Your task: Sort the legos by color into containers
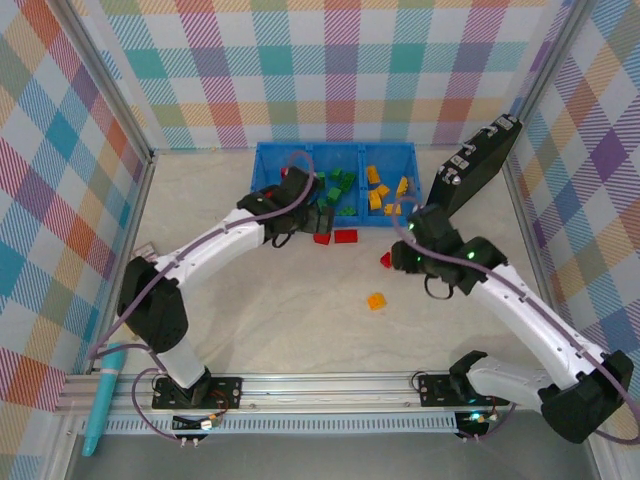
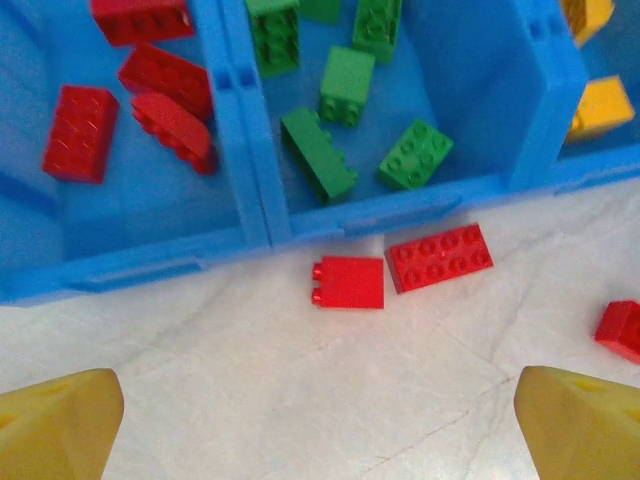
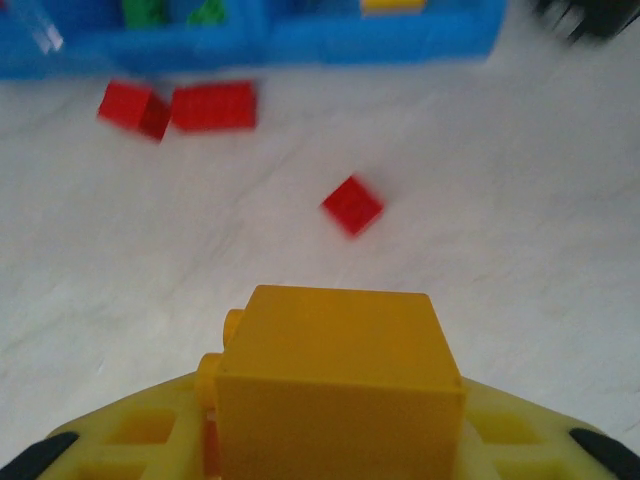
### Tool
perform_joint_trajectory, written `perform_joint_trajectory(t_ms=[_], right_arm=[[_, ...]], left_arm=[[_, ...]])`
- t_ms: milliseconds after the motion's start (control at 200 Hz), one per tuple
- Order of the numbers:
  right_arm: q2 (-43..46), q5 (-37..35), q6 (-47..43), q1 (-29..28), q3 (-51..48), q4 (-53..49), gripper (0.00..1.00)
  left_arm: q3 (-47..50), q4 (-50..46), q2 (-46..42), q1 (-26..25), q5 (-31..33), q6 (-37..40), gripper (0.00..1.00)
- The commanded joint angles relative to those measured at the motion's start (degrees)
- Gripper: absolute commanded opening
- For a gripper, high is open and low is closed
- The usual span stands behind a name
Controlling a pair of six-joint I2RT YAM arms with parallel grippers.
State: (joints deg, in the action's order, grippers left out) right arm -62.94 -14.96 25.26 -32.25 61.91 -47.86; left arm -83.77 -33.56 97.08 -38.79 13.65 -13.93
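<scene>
At the left, the left arm [image 1: 215,245] reaches across the table [image 1: 300,330] toward the blue tray [image 2: 150,268], which lies at the far side. The left gripper [image 2: 320,425] hangs over bare tabletop just in front of the tray's near wall. Its yellow fingertips [image 2: 60,425] stand wide apart with nothing between them.

The tray's left compartment [image 2: 130,205] holds four red bricks [image 2: 80,132]. The middle compartment [image 2: 460,70] holds several green bricks [image 2: 347,85], some flat and some tipped on a side. The right compartment [image 1: 388,158] holds a few yellow-orange bricks [image 1: 380,192].

On the table just beside the near wall, below the middle compartment, two loose red bricks [image 2: 440,256] lie side by side, close together with a thin gap between them. Further right a third red brick [image 1: 387,260] lies alone, near the right gripper [image 3: 335,435]. A single orange brick [image 1: 376,300] sits nearer the arms' bases, well apart from the tray.

The right gripper is clamped on a yellow brick [image 3: 340,370] — in the wrist view its studs point left, and it is carried above the tabletop. From overhead this gripper sits near the tray's near right corner. At the far right a black case [image 1: 480,165] leans against the side wall.
</scene>
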Motion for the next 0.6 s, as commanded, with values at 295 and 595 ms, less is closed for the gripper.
perform_joint_trajectory(t_ms=[295,595], right_arm=[[-21.5,5.6,-21.0,14.8,17.6,22.7,0.33],[-40.5,6.8,-22.5,16.0,32.7,24.0,0.33]], left_arm=[[5.0,9.4,7.2,-2.3,1.8,2.9,0.97],[2.0,9.8,13.4,-2.3,0.6,5.8,0.96]])
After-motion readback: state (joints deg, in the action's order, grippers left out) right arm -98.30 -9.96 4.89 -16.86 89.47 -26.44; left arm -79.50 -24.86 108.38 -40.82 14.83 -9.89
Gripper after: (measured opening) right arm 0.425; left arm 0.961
